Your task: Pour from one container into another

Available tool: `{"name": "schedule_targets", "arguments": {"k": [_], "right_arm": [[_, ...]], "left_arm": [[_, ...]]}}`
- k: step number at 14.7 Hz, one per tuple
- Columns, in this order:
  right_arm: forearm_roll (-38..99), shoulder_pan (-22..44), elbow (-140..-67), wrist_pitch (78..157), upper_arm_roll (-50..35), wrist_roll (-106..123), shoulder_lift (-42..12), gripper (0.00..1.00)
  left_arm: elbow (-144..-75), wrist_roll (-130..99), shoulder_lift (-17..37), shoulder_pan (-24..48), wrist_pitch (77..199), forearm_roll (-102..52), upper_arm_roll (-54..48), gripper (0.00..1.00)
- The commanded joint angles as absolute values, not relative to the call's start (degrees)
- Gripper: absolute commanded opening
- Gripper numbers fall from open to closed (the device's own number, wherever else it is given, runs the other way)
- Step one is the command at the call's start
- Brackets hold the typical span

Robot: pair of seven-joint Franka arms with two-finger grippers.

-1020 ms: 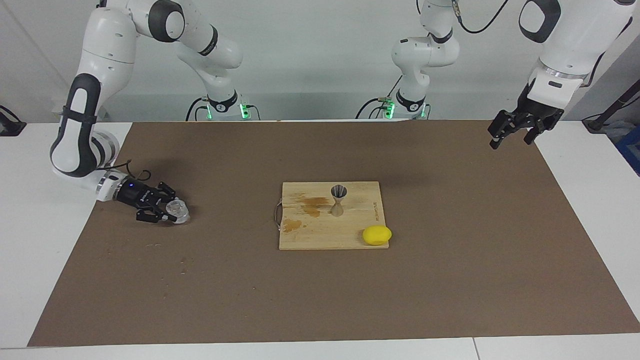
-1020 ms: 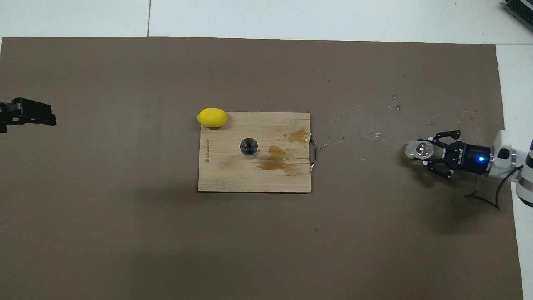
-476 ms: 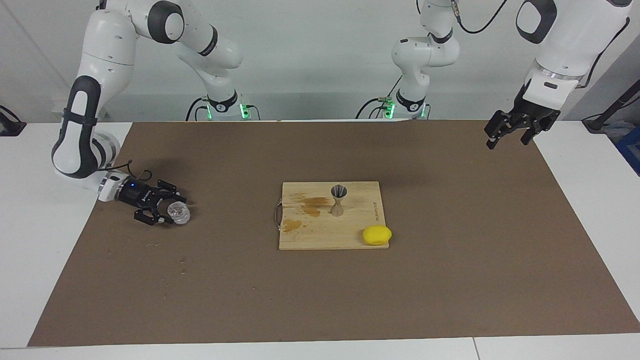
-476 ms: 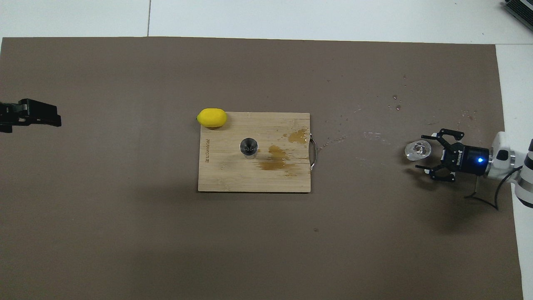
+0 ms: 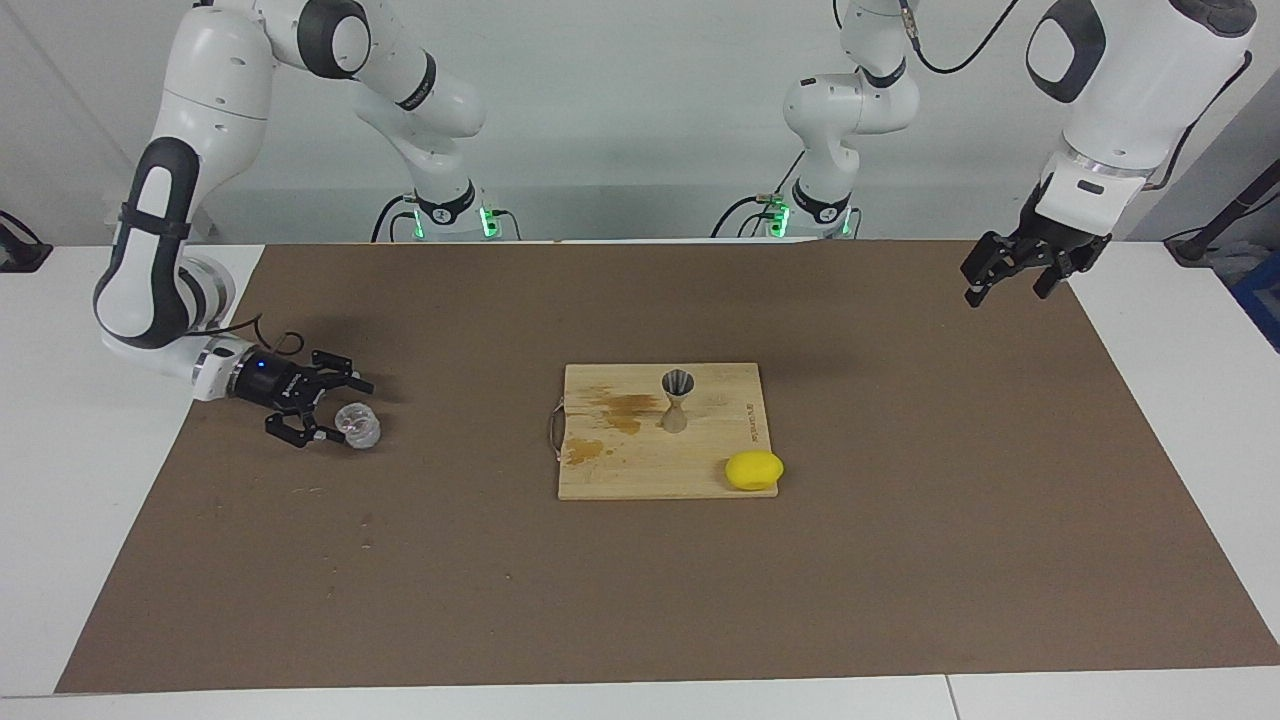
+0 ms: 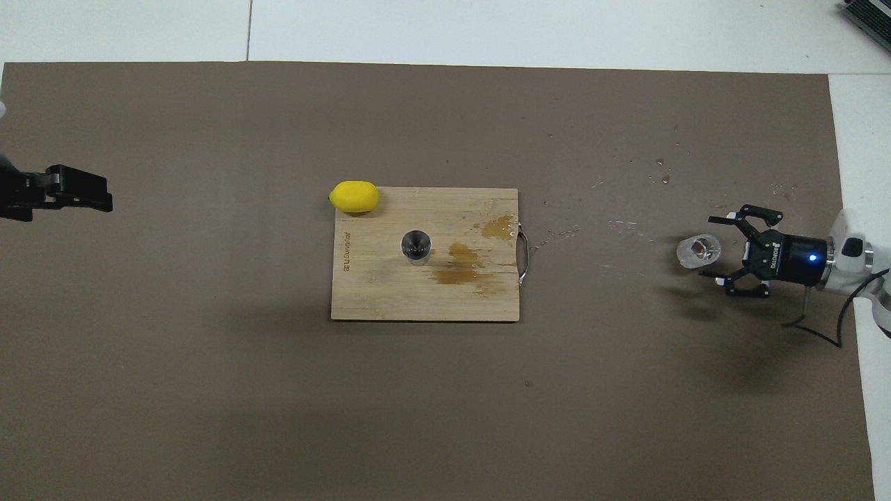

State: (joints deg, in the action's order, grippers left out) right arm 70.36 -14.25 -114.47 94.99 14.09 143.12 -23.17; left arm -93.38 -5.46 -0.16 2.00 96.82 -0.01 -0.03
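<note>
The clear glass cup [image 5: 359, 428] [image 6: 698, 251] stands on the brown mat near the right arm's end of the table. My right gripper [image 5: 348, 413] [image 6: 707, 248] is low beside it and open. Its fingers are spread wide on either side of the cup, with a gap to the glass. The metal jigger [image 5: 677, 400] [image 6: 415, 247] stands upright on the wooden cutting board [image 5: 700, 475] [image 6: 390, 299] at mid-table. My left gripper [image 5: 1008, 282] [image 6: 97, 198] is open and empty, raised over the mat's edge at the left arm's end.
A yellow lemon [image 5: 754, 470] [image 6: 354, 196] lies at the board's corner farther from the robots. Brown spill stains [image 5: 625, 405] [image 6: 463, 268] mark the board beside the jigger. Small droplets [image 6: 626, 226] dot the mat between board and cup.
My right gripper has opened and let go of the cup. The cup now stands on the mat. My left gripper has shifted a little toward mid-table.
</note>
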Motion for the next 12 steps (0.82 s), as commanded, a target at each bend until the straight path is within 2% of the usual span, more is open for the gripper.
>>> {"name": "schedule_targets", "arguments": {"k": [1, 3, 6, 12], "right_arm": [[66.20, -12.32, -115.40, 100.43, 13.97, 129.61, -14.70, 1.00], [64.17, -10.38, -115.49, 103.34, 13.97, 120.19, -10.92, 1.00], [58.20, -4.68, -115.40, 113.78, 13.97, 104.47, -6.69, 1.00], [44.15, 3.86, -113.38, 128.83, 13.98, 75.11, -6.42, 1.00]], "left_arm": [[-93.52, -6.06, -0.44, 1.76, 96.33, 0.79, -0.09, 1.00], [-93.52, -6.15, -0.70, 1.76, 96.59, 0.70, -0.26, 1.00], [-93.60, -6.15, -0.88, 1.76, 96.68, 0.70, -0.26, 1.00], [-93.69, -6.15, -1.05, 1.76, 96.77, 0.70, -0.26, 1.00]]}}
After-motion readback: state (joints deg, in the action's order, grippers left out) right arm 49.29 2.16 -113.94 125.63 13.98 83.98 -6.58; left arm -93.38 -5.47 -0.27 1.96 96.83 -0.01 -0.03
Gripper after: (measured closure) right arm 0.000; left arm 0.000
